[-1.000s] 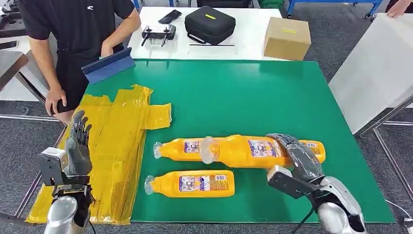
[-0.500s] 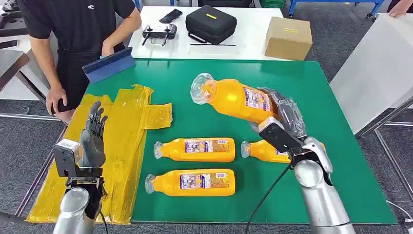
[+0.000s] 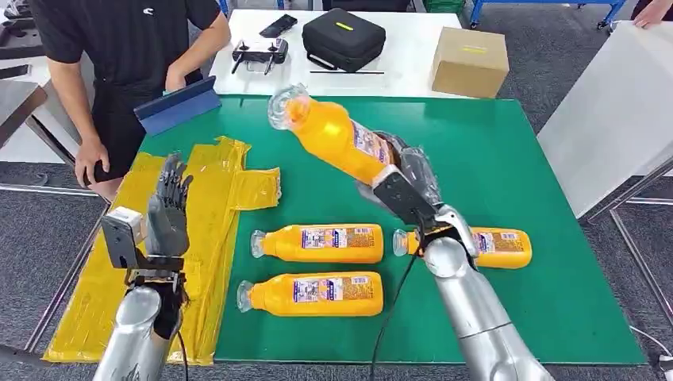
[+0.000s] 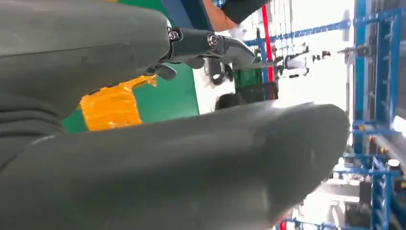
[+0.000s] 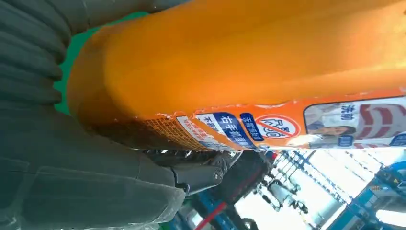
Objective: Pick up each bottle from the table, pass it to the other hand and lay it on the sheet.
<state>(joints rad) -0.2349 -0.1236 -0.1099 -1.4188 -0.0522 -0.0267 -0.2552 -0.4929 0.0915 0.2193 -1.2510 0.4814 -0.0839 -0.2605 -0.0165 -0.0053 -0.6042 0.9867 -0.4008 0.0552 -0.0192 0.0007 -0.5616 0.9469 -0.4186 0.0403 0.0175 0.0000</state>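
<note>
My right hand point(image 3: 409, 178) grips an orange bottle point(image 3: 333, 135) by its base and holds it high over the green mat point(image 3: 476, 159), tilted with its clear cap toward the far left. Up close, the right wrist view has the same bottle point(image 5: 249, 72) with its label against my fingers point(image 5: 191, 175). Three more orange bottles lie flat on the mat: one in the middle point(image 3: 317, 243), one nearer me point(image 3: 311, 295), one to the right point(image 3: 484, 244) partly behind my right arm. My left hand point(image 3: 167, 214) is raised, empty, fingers apart, above the yellow sheet point(image 3: 198, 230).
A person point(image 3: 119, 48) stands at the far left corner beside a blue board point(image 3: 176, 105). Behind the mat a white table holds a black case point(image 3: 343, 38), a controller point(image 3: 258, 54) and a cardboard box point(image 3: 470, 61). A white panel point(image 3: 611, 119) leans at the right.
My right hand has lifted the bottle off the mat and carried it up and leftward. My left hand has risen and moved slightly right over the sheet.
</note>
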